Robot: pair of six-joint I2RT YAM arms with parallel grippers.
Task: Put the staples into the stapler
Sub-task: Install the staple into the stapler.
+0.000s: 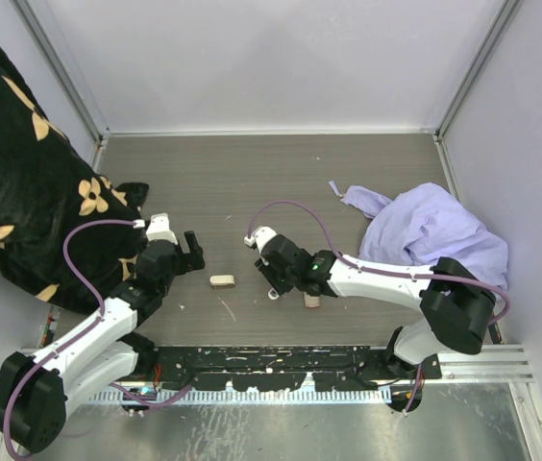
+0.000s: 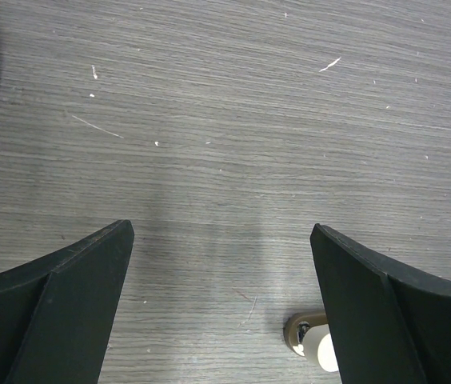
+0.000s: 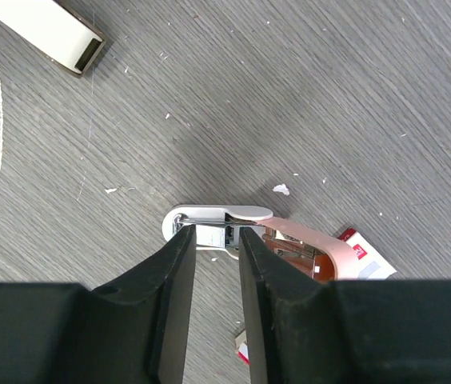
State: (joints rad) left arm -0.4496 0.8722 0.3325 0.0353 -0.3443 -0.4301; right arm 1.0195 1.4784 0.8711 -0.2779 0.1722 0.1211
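My right tool [image 3: 213,238] is narrow, its two fingers close together with only a slim gap between them. The tips sit on either side of the white front end of the stapler [image 3: 219,214]. A metal part of the stapler shows in the gap. I cannot tell whether the pads pinch it or only straddle it.

The stapler's pink rear runs off to the right, partly hidden by my right finger. The staples [image 3: 363,258], a little red-and-white box, lie flat on the bench [image 3: 345,88] just beside that pink rear. They are to the right of the tool and outside its fingers, not between them. Farther ahead and to the left of the tips, well apart from them, lies a beige block [image 3: 53,30].

My left tool [image 2: 221,232] is spread wide, with only bare bench between its fingers. A small tan-and-white thing [image 2: 312,340] peeks out by the finger on the right of its view, too hidden to name.

From above, a black flowered blanket [image 1: 21,182] is heaped just to the left of the left tool. A lavender cloth [image 1: 434,230] lies beyond the right tool, to its right.
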